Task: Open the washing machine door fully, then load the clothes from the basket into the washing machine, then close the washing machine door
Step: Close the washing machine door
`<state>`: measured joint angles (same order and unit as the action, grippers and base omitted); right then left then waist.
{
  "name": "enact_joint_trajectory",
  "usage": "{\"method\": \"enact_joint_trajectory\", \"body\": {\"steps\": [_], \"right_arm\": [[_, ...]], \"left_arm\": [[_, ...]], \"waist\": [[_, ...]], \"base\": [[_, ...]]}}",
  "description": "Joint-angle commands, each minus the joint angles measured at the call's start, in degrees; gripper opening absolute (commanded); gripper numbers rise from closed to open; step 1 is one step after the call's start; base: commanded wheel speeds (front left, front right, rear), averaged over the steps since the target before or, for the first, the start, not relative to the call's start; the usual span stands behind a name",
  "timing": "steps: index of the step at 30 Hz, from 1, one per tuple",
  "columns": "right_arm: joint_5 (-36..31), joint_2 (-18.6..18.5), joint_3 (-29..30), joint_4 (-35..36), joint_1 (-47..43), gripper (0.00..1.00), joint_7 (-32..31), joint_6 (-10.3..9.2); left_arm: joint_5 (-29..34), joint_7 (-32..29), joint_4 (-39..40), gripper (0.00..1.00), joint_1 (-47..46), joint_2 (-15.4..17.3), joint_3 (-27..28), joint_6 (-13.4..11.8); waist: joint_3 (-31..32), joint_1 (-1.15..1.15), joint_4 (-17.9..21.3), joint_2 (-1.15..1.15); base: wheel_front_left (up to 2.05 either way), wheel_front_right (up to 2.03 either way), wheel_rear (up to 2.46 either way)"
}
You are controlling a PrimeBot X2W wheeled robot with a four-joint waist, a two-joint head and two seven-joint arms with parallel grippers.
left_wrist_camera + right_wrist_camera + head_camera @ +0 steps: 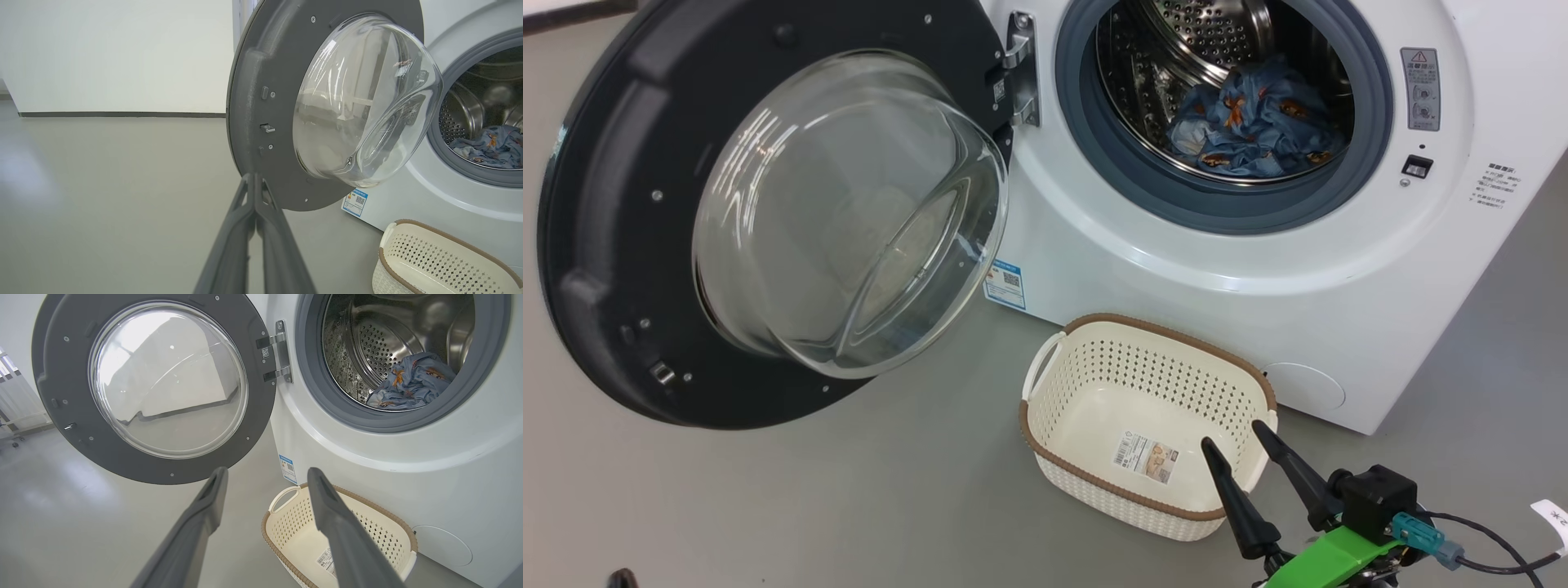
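Note:
The washing machine (1258,269) stands with its door (768,212) swung wide open to the left on its hinge. Blue clothes (1250,126) with orange prints lie inside the steel drum, also seen as clothes (412,381) and clothes (490,147). The cream basket (1054,392) sits on the floor in front of the machine, with only a label sticker on its bottom. My right gripper (1233,433) hovers open over the basket's near right corner; its fingers (204,506) hold nothing. My left gripper (254,179) is shut on nothing, its tips pointing at the lower rim of the door (253,102).
Grey floor (849,506) spreads to the left and front of the machine. A white wall with a dark skirting strip (122,114) stands behind the door. A green bracket and a cable (1486,539) ride on my right wrist.

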<state>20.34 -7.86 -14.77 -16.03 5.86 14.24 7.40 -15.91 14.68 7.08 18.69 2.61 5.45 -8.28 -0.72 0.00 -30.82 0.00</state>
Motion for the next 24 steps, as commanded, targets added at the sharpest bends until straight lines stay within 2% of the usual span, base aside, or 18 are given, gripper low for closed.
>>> {"method": "enact_joint_trajectory", "body": {"steps": [1, 7, 11, 17, 21, 24], "right_arm": [[-0.4, 0.0, -1.1, 1.6, 0.6, 1.00, 0.7, 0.09], [-0.4, 0.0, -1.0, 1.7, 0.5, 1.00, 0.8, 0.09], [-0.5, -0.1, -1.1, 1.7, 0.5, 1.00, 0.8, 0.09], [-0.1, -0.2, -1.1, 2.0, 0.4, 1.00, 0.8, 0.09], [-0.1, -0.4, -1.1, 2.2, 0.3, 1.00, 0.6, 0.09], [-0.3, -0.6, -0.9, 2.5, 0.0, 1.00, 0.5, 0.09]], "left_arm": [[-0.3, 0.3, 1.7, 0.00, -1.1, 0.3, 2.4, 0.4], [-4.1, 0.3, 2.3, 0.00, -3.0, 0.3, 7.6, 1.4], [-7.9, 0.3, 2.6, 0.00, -5.4, 0.3, 12.8, 3.1], [-13.5, 0.3, -1.1, 0.00, -11.7, 0.6, 21.2, 8.6], [-18.8, -0.2, -6.9, 0.00, -17.5, 3.3, 24.1, 11.7], [-23.8, -2.2, -10.8, 0.00, -22.7, 6.2, 25.9, 12.6]], "waist": [[0.0, 0.00, 0.0, 0.00], [-0.4, 0.00, 0.0, 0.00], [-0.6, 0.00, 0.1, 0.00], [-0.7, 0.00, 0.4, 0.00], [-0.9, 0.00, 0.5, 0.00], [-1.0, 0.00, 0.6, 0.00]], "base": [[0.00, 0.00, 0.00], [0.00, 0.00, 0.00], [0.00, 0.00, 0.00], [0.00, 0.00, 0.00], [0.00, 0.00, 0.00], [0.00, 0.00, 0.00]]}}
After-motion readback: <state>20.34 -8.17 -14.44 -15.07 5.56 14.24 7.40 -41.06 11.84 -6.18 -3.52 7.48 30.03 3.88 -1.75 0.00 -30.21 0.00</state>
